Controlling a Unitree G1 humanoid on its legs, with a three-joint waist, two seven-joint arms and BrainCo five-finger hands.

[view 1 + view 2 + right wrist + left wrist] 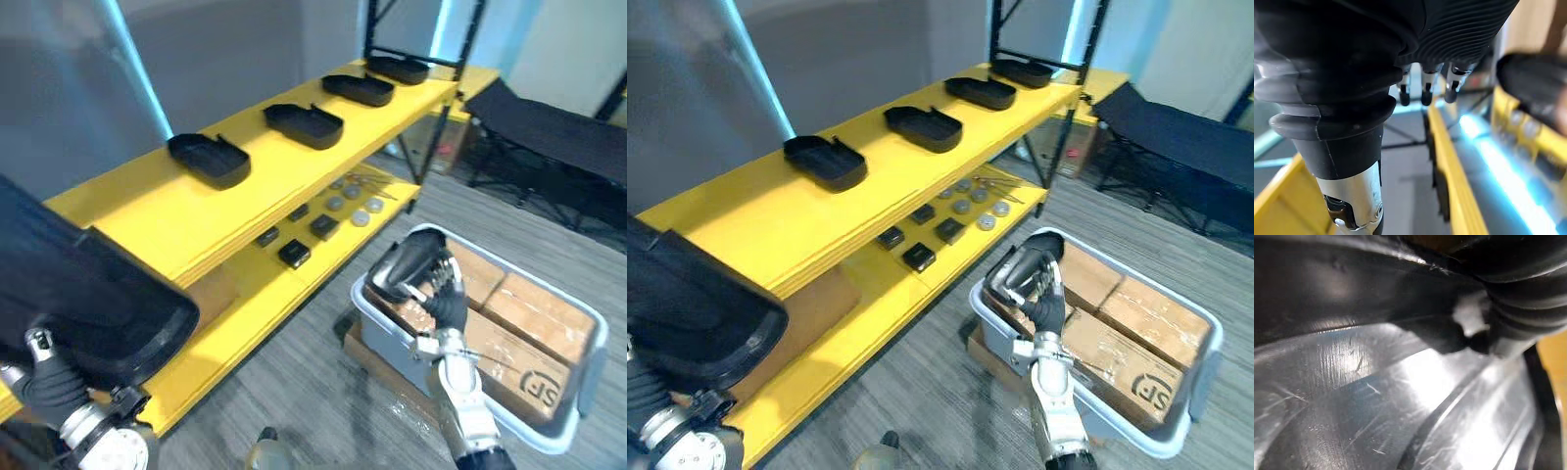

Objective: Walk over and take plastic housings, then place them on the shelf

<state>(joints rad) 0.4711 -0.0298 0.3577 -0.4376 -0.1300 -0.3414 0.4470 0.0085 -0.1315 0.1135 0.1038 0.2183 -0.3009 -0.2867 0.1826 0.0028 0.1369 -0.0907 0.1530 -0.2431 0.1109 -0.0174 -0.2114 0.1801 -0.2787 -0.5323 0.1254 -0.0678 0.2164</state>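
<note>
**Fig. 1. A housing at the near end of the shelf, four already lying on it**

The yellow shelf runs away from the robot and has an upper and a lower board. On the upper board four black plastic housings lie in a row, open side up and well apart from one another. The first is nearest the robot, then come the second and the third. The last lies at the shelf's far end.

A fifth housing hangs over the shelf's near end. It sits directly above the left hand, whose dark ribbed cover shows beneath it. This hand is clamped on the housing. In the left wrist view a glossy dark surface lies right against that cover.

On the lower board, about midway along the shelf, lie small black parts, with round silver discs just beyond them.

On the floor beside the shelf's front edge stands a grey bin packed with cardboard boxes. The right hand hangs over the bin corner nearest the shelf. Its fingers are open and nothing is seen in them.
</note>
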